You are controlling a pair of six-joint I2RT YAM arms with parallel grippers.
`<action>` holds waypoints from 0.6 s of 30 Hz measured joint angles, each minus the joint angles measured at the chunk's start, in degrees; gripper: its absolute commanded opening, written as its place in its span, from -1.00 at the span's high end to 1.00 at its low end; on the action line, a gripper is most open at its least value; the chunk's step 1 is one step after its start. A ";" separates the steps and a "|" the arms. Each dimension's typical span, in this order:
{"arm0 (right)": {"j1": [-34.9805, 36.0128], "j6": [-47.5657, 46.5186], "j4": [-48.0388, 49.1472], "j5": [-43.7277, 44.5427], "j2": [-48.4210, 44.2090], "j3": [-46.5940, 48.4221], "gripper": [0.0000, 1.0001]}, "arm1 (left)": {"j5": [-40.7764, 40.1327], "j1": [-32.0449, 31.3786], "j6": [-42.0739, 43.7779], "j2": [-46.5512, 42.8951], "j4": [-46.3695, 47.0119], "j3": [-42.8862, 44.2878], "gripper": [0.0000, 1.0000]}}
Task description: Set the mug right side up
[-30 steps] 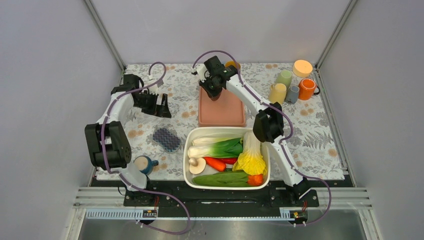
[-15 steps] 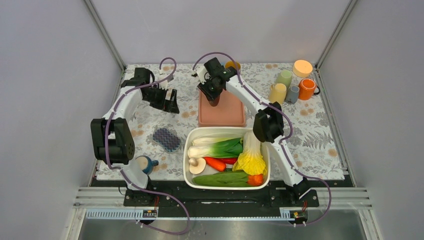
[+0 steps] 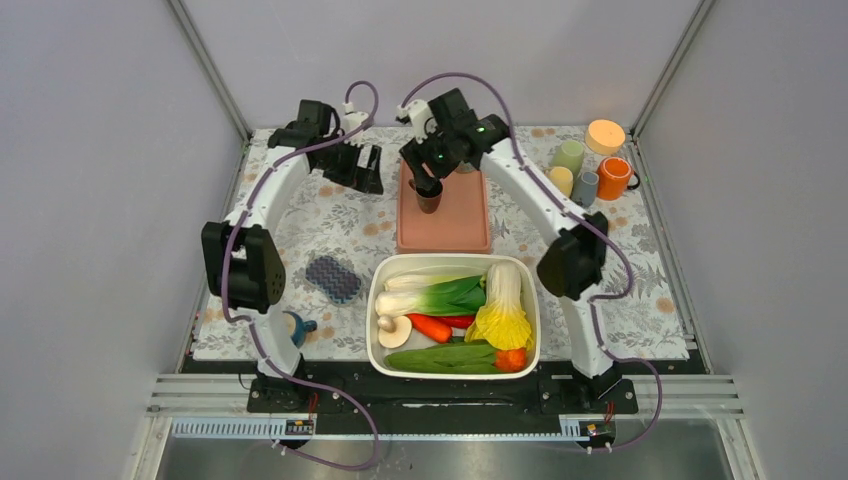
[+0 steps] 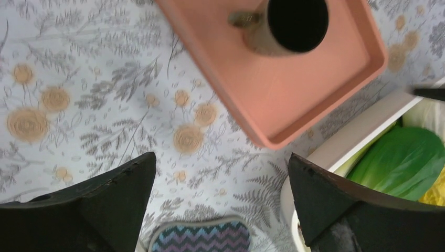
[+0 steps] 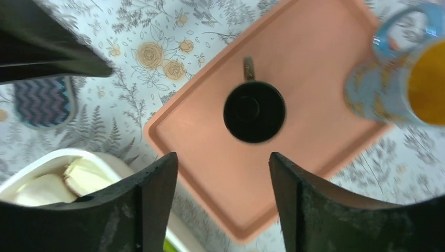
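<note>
Found the dark brown ceramic mug (image 5: 254, 111) standing mouth up on the salmon-pink rectangular tray (image 5: 315, 68), in its far left part. Stood clear of the raised rim, with bare tray floor all round it.

Saw the right end effector (image 5: 221, 157) poised above, jaws parted wider than the mug and gripping nothing.

Noted a blue floral mug with an orange inside (image 5: 388, 79) at the tray's far corner; could not tell whether on the rim or just off it.

Saw the left end effector (image 4: 220, 157) spread wide and empty over the floral-cloth table (image 4: 78, 105), just left of the tray.

Noted a white tub of vegetables (image 3: 372, 300) close against the tray's near edge, and a zigzag-patterned sponge (image 3: 333, 278) just left of the tub.
</note>
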 measured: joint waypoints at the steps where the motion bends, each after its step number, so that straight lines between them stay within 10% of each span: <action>1: -0.28 1.22 0.24 0.15 -3.10 -1.77 -0.57 | -0.63 -0.94 -0.70 0.68 0.02 1.51 -0.98; 10: -16.00 13.33 13.44 6.58 -33.99 -37.97 -0.57 | -6.88 -11.89 -13.03 6.84 3.91 7.32 -0.41; 18: -22.88 18.95 21.14 9.99 -42.03 -63.56 -0.57 | -12.17 -13.84 -27.08 11.17 10.08 6.03 -0.27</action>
